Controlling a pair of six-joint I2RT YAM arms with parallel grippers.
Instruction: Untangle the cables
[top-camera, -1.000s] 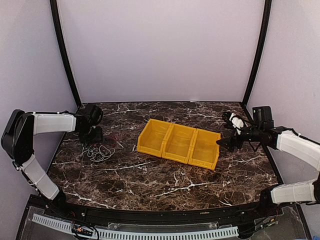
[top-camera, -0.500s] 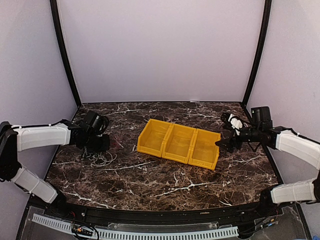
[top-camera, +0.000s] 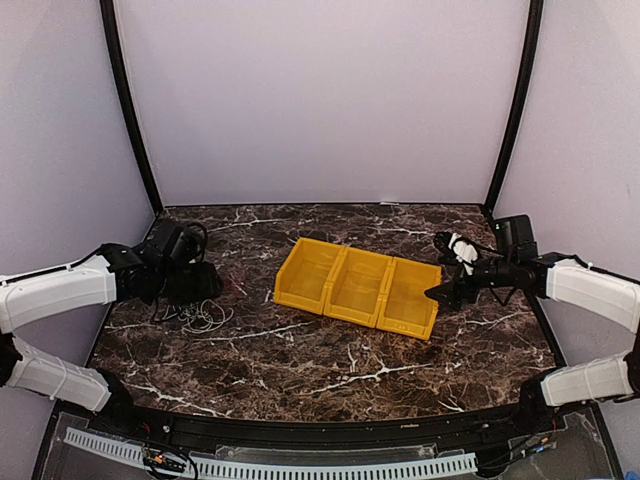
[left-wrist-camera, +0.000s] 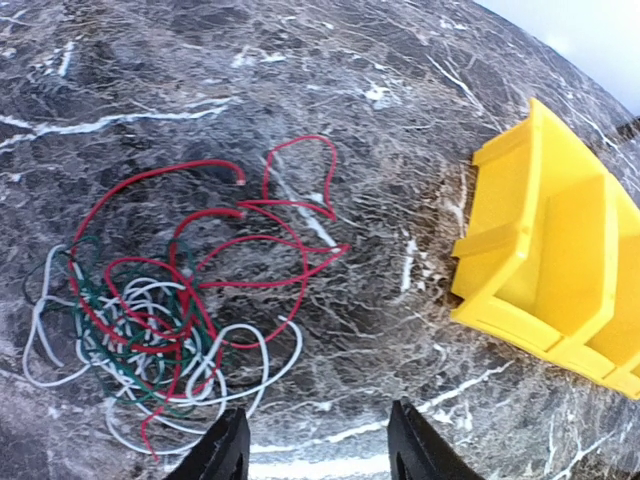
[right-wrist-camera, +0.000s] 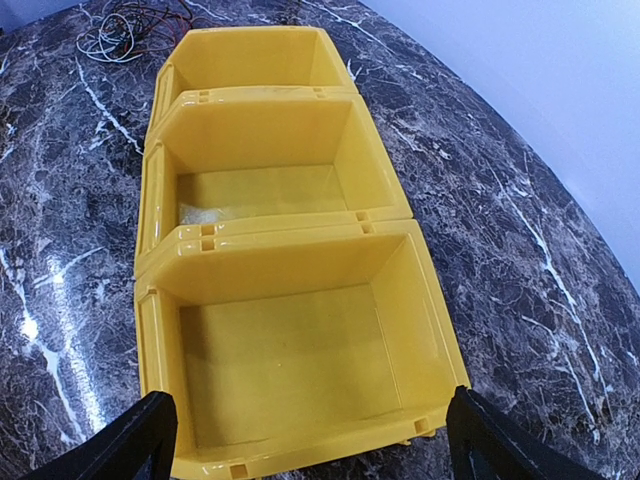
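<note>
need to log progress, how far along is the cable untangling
Done: nothing yet. The red cable, the white cable and the dark cable lie knotted in one pile on the table, with only some red loops spread clear. In hand: nothing. The left gripper hangs open above the pile, and the right gripper is open over the yellow bins, where no cable shows. Left: pulling all three apart.

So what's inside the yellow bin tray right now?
In the right wrist view, the nearest compartment is bare. The middle compartment shows only a pale smudge on its floor. The far compartment has its floor hidden behind its own wall.
</note>
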